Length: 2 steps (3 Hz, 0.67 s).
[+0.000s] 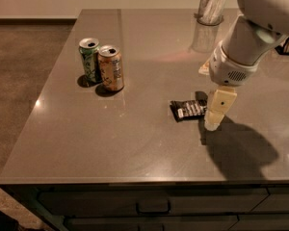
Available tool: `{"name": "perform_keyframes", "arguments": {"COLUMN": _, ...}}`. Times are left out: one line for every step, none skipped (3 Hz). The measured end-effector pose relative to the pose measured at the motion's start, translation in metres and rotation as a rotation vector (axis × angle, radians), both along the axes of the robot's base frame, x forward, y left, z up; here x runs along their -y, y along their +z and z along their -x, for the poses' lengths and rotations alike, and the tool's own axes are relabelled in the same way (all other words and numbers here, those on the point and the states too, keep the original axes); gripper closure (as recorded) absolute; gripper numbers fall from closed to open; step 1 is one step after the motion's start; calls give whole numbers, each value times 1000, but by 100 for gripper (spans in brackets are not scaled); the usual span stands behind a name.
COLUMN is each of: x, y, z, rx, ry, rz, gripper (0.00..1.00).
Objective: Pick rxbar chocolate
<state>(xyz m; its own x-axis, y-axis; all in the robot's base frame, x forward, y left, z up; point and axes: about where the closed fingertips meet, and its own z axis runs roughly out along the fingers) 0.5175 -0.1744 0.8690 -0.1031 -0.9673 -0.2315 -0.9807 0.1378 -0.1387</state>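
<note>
The rxbar chocolate (pixel 188 109) lies flat on the table (pixel 135 143), right of centre, with its right end hidden behind the claw (pixel 214 120). The claw hangs low at that end, its tip close to the table. You cannot tell whether it touches the wrapper, but it is released, though only 1 pale side of it shows.

Your main risk is the bar's shape. It is thin and glossy. If the claw comes down off-centre, as it seems to sit now, it may catch only the crimped end and lose it on the lift. It could also shove the bar left across the smooth table instead of gripping it. Pressing too low could jam the tip into the table. The green can (pixel 90 60) and the orange can (pixel 111 67) stand well apart to the left, and the metal cylinder (pixel 213 6) is far back, so hitting any of those 3 looks unlikely.
</note>
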Motion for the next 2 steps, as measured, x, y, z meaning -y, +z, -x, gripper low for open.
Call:
{"name": "perform_keyframes", "arguments": {"x": -3, "y": -15, "z": -1, "rx": -25, "ry": 27, "rz": 8, "gripper": 0}}
{"name": "perform_keyframes", "arguments": {"x": -5, "y": -24, "z": -2, "rx": -50, "ry": 39, "rz": 18, "gripper": 18}}
